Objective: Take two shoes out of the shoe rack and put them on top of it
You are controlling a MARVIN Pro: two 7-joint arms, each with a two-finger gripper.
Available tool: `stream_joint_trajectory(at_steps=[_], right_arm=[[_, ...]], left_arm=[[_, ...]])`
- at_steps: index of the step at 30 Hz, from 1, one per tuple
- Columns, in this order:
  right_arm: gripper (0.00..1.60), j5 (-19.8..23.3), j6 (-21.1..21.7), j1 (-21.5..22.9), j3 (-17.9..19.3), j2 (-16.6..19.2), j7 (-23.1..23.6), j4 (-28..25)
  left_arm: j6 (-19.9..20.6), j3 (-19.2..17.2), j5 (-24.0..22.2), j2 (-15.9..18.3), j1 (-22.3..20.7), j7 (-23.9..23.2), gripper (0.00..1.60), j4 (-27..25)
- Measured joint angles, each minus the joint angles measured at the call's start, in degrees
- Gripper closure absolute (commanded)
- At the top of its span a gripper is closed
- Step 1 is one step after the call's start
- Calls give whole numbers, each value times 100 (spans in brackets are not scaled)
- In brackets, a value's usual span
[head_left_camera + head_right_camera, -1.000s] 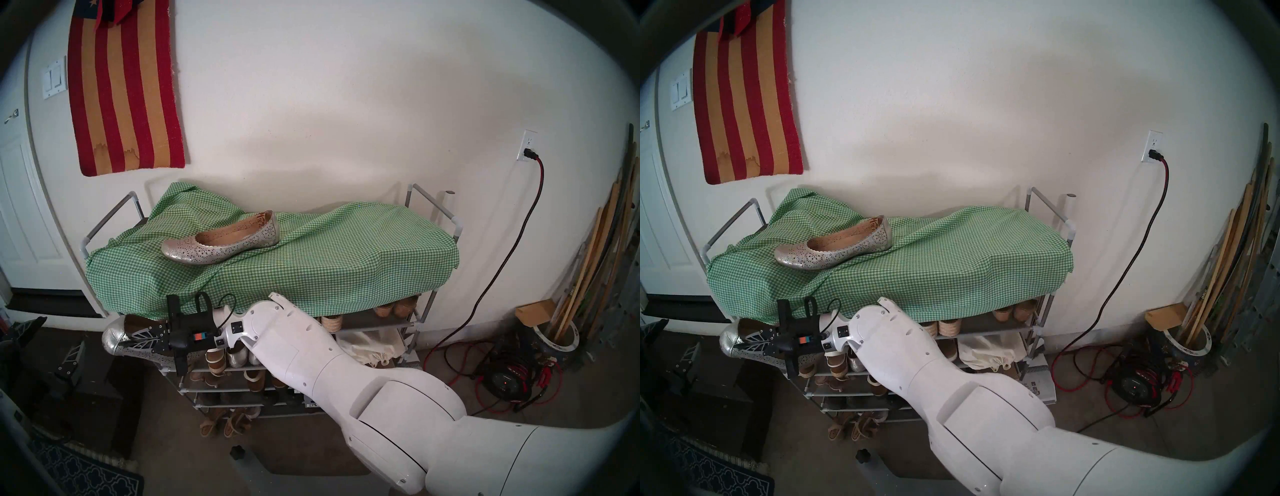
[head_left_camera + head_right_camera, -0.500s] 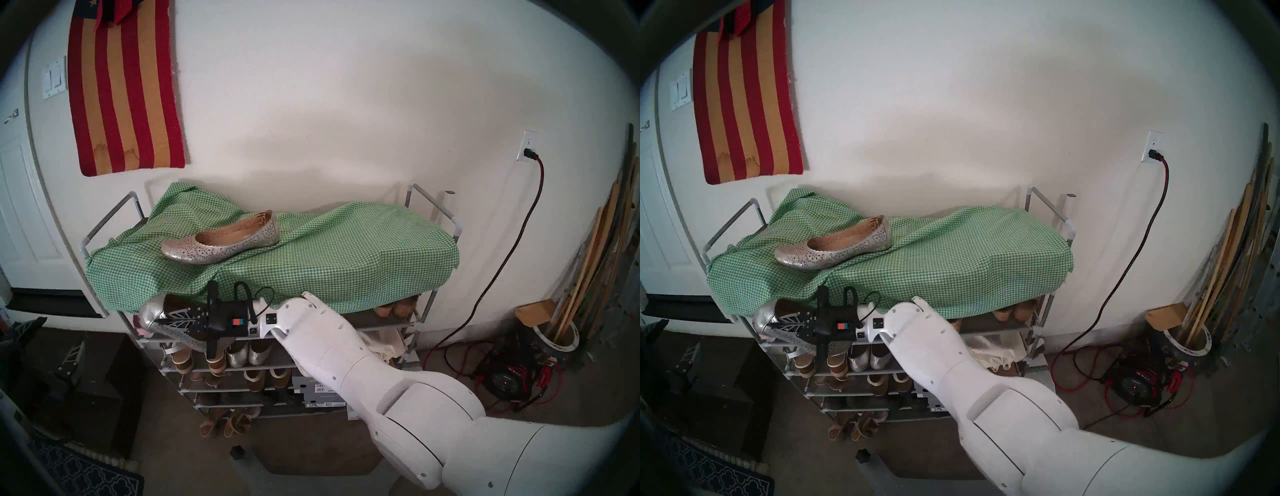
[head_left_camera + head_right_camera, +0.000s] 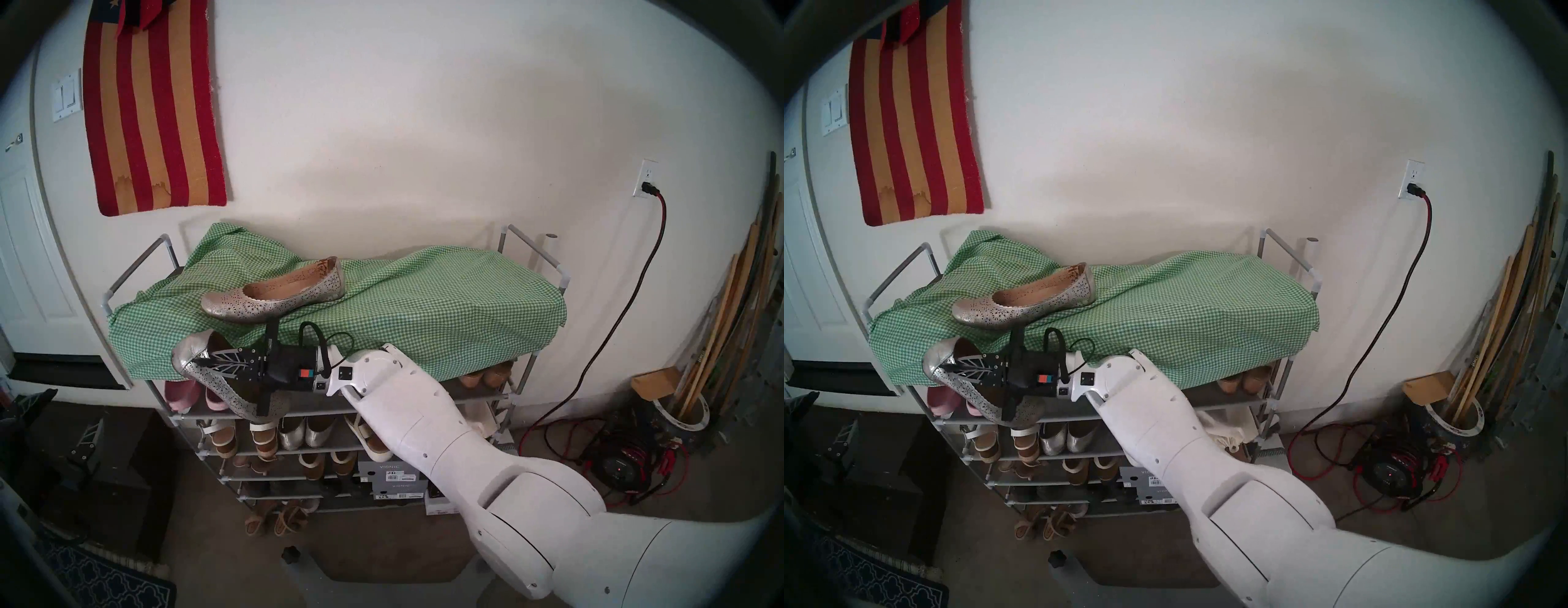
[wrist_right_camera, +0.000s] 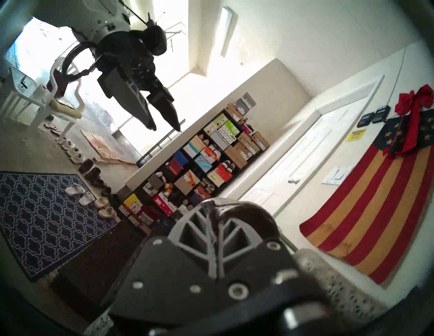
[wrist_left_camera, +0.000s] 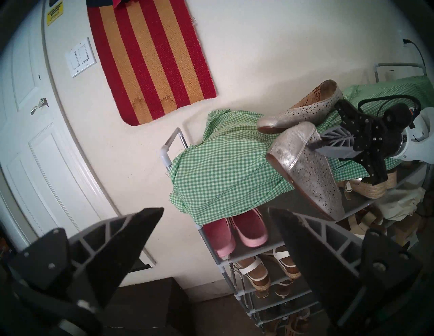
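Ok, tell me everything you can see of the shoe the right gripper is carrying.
The held shoe is a metallic silver ballet flat with floral perforations over its side, a smooth shiny heel and a thin brown-edged flat sole. The right gripper is shut on its rim near the heel. It hangs tilted, heel up and toe down, in the air before the shoe rack, in front of the gingham cloth, below its mate on top. Nothing else visibly touches it.

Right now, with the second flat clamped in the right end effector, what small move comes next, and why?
Probably lift a little more: the held flat hangs toe-down at the front edge of the gingham cloth, below the first flat, so the right end effector needs height first.
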Motion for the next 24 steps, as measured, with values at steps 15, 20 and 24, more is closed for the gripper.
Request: stream_joint_trajectory(at_steps=[15,20,24], right_arm=[[160,701,4,-306,-522,149,2,-1156],[160,937,54,-180,-545,204,13,-1573],[160,1113,166,-26,-468,305,99,-1909]], left_arm=[[-1,-4,0,-29,-12,-8,0,0],[-2,-6,1,-37,-15,-11,0,0],[-2,-7,1,-43,-19,-12,0,0]])
